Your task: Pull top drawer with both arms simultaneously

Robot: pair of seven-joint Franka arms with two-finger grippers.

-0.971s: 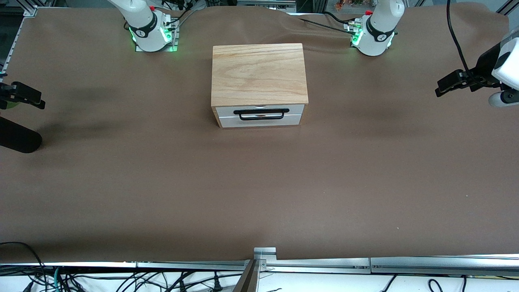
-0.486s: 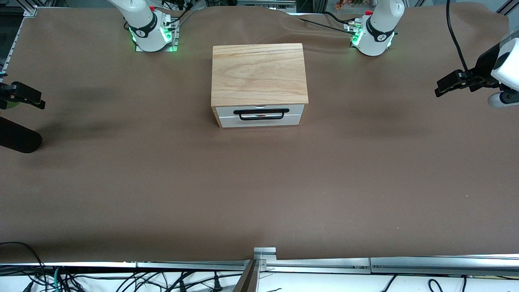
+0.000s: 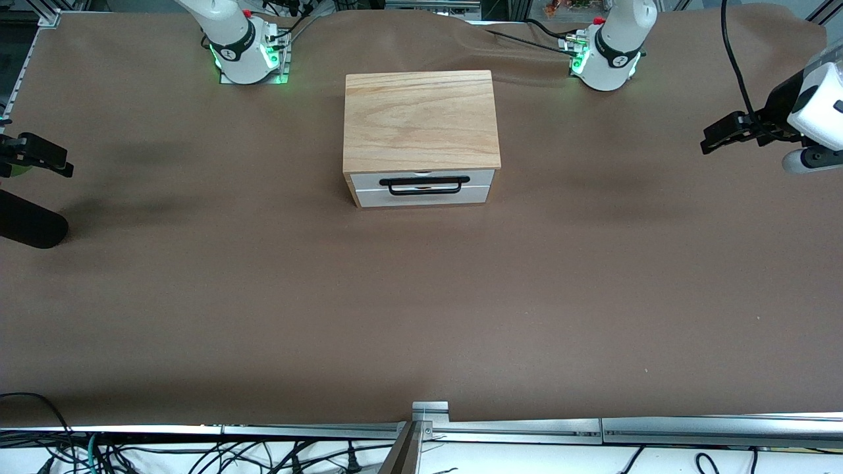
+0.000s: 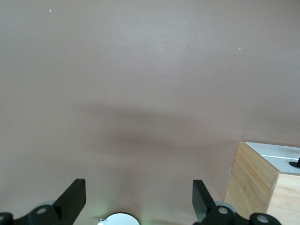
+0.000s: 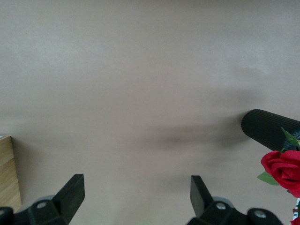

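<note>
The light-wood box (image 3: pixel 419 118) stands mid-table between the arms' bases. Its top drawer (image 3: pixel 369 179) has a white front and a wide black wire handle (image 3: pixel 425 185), and sits shut flush in the box. A second white drawer front (image 3: pixel 421 196) lies under it. My left gripper (image 3: pixel 714 135) hangs open and empty over the table at the left arm's end, well away from the box; its wrist view (image 4: pixel 138 199) shows a box corner (image 4: pixel 260 180). My right gripper (image 3: pixel 56 158) hangs open and empty at the right arm's end, as its wrist view (image 5: pixel 136 192) shows.
A black cylinder (image 3: pixel 26 227) stands at the table's edge near my right gripper, and it also shows in the right wrist view (image 5: pixel 267 129) beside a red rose (image 5: pixel 283 166). Brown cloth covers the table (image 3: pixel 421 296). The arms' green-lit bases (image 3: pixel 247 56) stand along the table's edge.
My left gripper has drifted slightly toward the box and the bases. The right arm and the drawer have not moved.
</note>
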